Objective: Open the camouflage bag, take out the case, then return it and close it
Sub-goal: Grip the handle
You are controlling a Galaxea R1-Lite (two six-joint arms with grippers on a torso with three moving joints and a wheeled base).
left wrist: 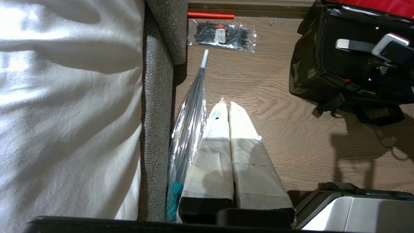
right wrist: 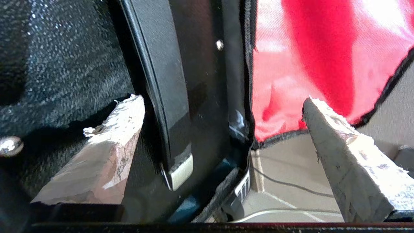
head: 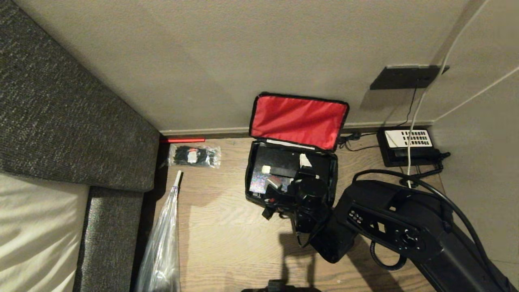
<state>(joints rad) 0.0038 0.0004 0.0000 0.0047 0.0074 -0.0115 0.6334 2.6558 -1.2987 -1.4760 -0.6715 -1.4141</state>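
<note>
While the camouflage bag (head: 259,190) stood unzipped on the wooden floor (head: 227,239), the case (head: 284,164) was straddled inside it by the spread-fingered right gripper (right wrist: 223,126).

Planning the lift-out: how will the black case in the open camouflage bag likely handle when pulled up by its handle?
The case looks hard-shelled, so probably stiff, not floppy. Its glossy handle may be slippery between the open right gripper fingers. It fills the soft camouflage bag, so it might drag the bag along.
</note>
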